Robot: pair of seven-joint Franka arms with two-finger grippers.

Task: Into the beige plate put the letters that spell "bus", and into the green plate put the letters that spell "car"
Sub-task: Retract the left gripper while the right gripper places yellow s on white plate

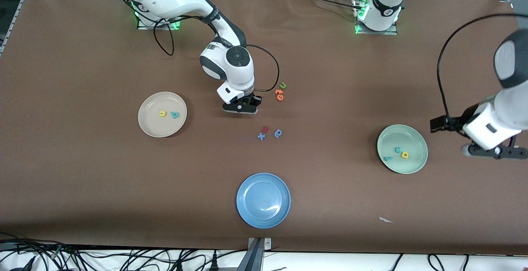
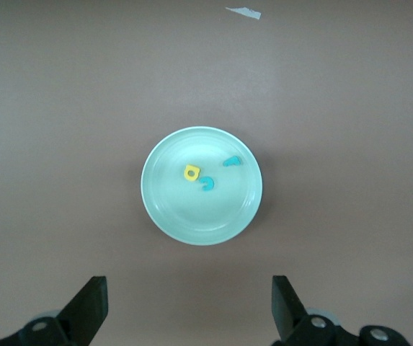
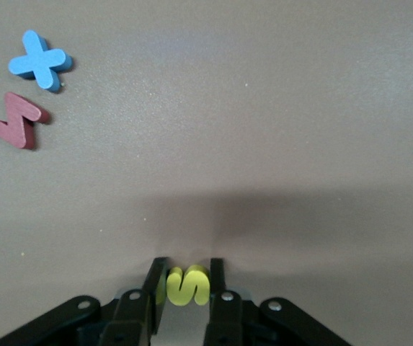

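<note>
- The right pincer [image 3: 185, 282] is down at the tabletop [image 1: 82, 180] near the middle, between the beige plate [image 1: 148, 128] and the loose orange and green letters, its two fingers clenched on the yellow s [image 3: 188, 285], which lies flat between the pads.
- The s looks like thin, light foam: soft enough to squash, so a gentle squeeze across its side edges seems right, and it may cling to a pad on release.
- In the beige plate lie the yellow u [image 1: 162, 114] and teal b [image 1: 175, 115]; the s would complete that word.
- The green plate [image 1: 416, 161] holds the teal c [image 2: 208, 185], yellow a [image 2: 191, 172] and teal r [image 2: 231, 161].
- The left pincer [image 2: 189, 306] is released, still in motion, over bare tabletop beside the green plate, toward the left arm's end.
</note>
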